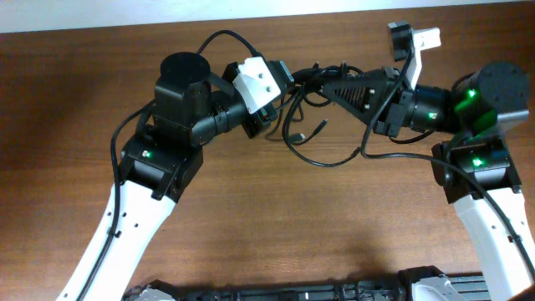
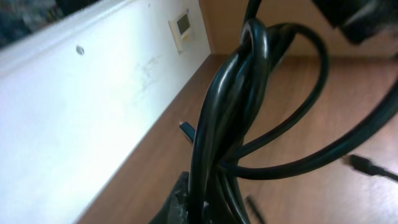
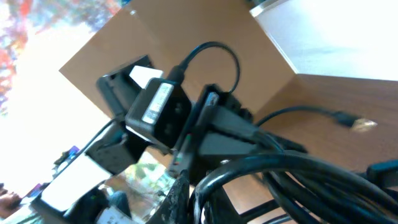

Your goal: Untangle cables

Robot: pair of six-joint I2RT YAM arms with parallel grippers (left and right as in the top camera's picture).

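Untangling step in hand: left gripper (image 1: 287,77) and right gripper (image 1: 323,83) both clamped on the cables (image 2: 233,106) knotted between them; next, pull apart.

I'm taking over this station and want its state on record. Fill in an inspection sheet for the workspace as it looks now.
Surface: brown wooden table, no marks seen.
Job's things: thin black cables bunched in a tangle between the arms, one loop hanging in the air, plug ends loose.
Clutter: nothing seen.
Grippers: left gripper and right gripper both shut on the cables, their fingers close together at the tangle.
Cables: arm wires, thicker, looped along the arms.
Surroundings: white wall along the table's edge, with a small wall plate.
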